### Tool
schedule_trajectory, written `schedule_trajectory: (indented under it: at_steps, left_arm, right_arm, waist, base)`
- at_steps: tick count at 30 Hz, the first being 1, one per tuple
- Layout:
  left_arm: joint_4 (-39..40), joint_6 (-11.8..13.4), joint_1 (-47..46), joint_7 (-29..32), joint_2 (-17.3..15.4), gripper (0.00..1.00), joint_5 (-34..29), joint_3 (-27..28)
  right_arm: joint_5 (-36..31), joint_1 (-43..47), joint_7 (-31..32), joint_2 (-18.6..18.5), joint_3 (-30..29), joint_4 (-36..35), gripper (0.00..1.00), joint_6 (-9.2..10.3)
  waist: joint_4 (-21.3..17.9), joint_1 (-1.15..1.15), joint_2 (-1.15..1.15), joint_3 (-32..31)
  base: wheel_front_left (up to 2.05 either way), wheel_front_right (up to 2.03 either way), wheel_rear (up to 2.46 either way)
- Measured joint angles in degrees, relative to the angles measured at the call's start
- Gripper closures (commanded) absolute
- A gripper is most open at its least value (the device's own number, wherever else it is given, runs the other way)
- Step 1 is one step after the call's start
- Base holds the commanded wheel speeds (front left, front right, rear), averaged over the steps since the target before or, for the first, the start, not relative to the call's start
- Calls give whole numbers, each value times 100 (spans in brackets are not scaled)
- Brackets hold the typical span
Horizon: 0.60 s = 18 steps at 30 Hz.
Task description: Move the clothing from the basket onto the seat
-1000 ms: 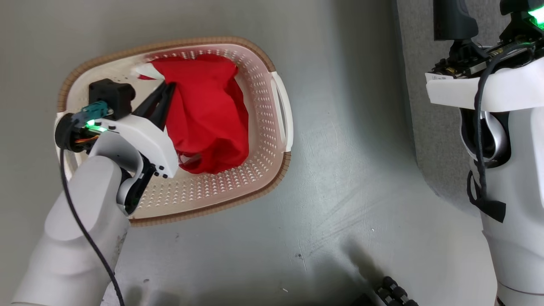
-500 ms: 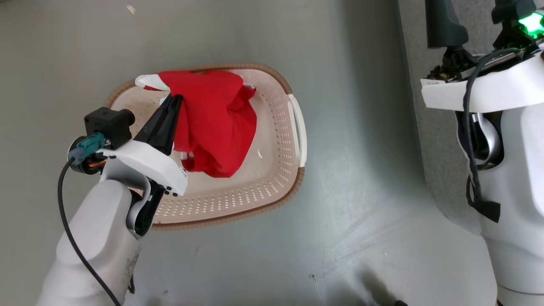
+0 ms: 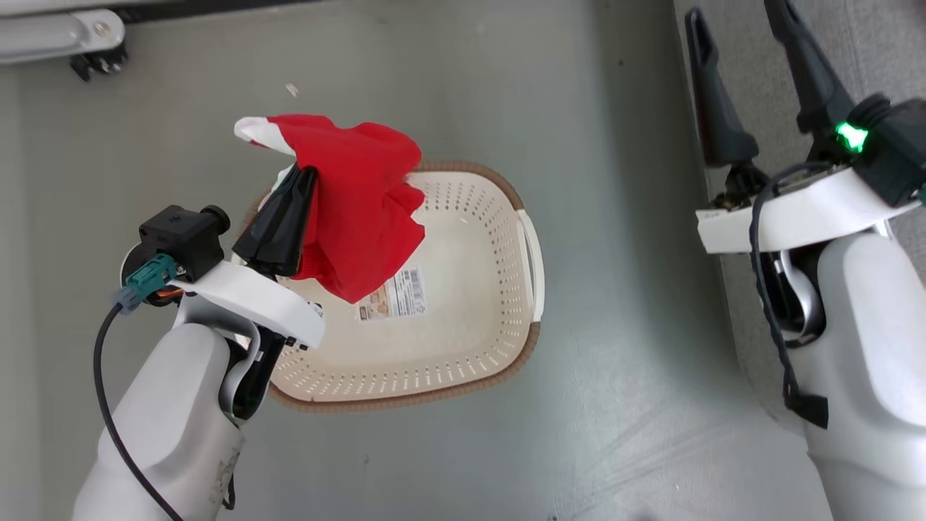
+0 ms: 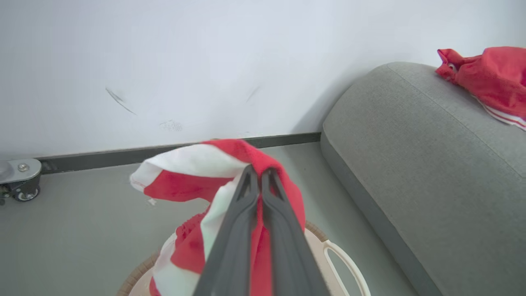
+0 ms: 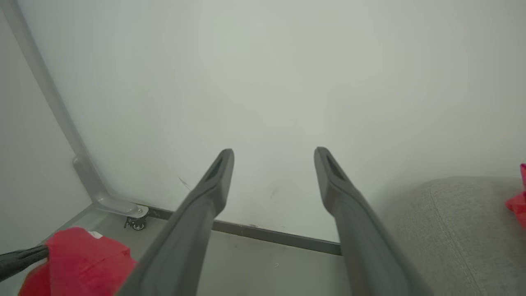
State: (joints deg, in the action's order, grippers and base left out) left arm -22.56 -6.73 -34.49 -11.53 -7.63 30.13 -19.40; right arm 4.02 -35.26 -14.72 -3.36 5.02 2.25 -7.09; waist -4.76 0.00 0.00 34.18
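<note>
Left gripper (image 3: 304, 174), jaws clenched on red garment (image 3: 362, 202), seemingly clear above basket (image 3: 434, 376); right gripper (image 3: 732, 13), jaws spread, empty.

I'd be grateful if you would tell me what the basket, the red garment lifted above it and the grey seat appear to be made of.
Basket: likely moulded plastic, cream, smooth, with punched holes and a brown woven-look rim.
Red garment: soft thin fabric, matte, folding and draping limply, white trim.
Seat: woven upholstery, grey, visibly grained weave, stitched seam.
</note>
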Motion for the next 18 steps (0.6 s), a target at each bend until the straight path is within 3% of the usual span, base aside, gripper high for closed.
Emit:
schedule_trajectory:
  at_steps: [18]
  left_arm:
    - [587,-4,311,-115,-116,100,-30,-38]
  right_arm:
    - [49,834,0,-3,40,227,0,0]
  waist:
    - [195,0,0,-1108]
  base:
    - [0,0,0]
